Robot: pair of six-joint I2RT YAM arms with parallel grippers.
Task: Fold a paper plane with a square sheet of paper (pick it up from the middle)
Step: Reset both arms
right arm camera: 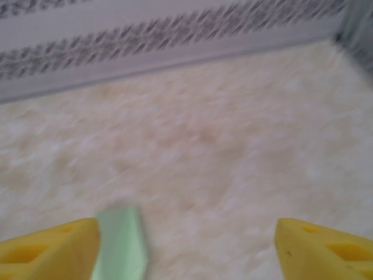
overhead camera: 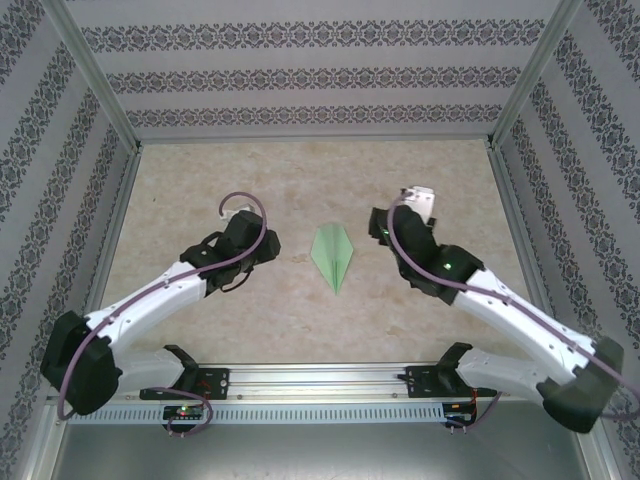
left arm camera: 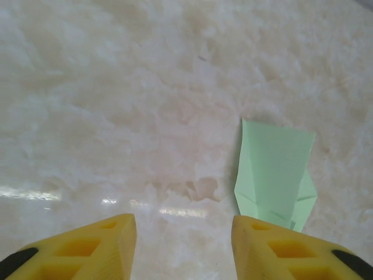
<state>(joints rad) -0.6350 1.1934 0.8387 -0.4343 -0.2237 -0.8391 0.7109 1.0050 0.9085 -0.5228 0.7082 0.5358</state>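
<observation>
The left end effector (left arm camera: 183, 248) stands open and holds nothing; bare counter (overhead camera: 200, 190) shows between its two yellow fingers (left arm camera: 87, 245). Seen from its wrist camera, the paper plane (left arm camera: 274, 175) lies flat on the counter ahead and off to the right side of the picture. The plane's nearest corner reaches the edge of the finger on that side, not the gap between the two.

The right end effector (right arm camera: 189, 251) is open wide and also empty. Its wrist view is blurred. A strip of pale green paper sits just beside the finger on the left of that picture, and I cannot tell whether the two touch.

From above, the plane lies in the middle of the counter, between the two arms. Its long axis runs roughly from the far wall toward the arm bases, and the narrow point seems to face the bases. The left end effector is on the plane's left and the right one on its right. The right looks slightly nearer, though the margin is small. Either arm would have to swing inward, across the plane's long axis, to reach its centre crease.
</observation>
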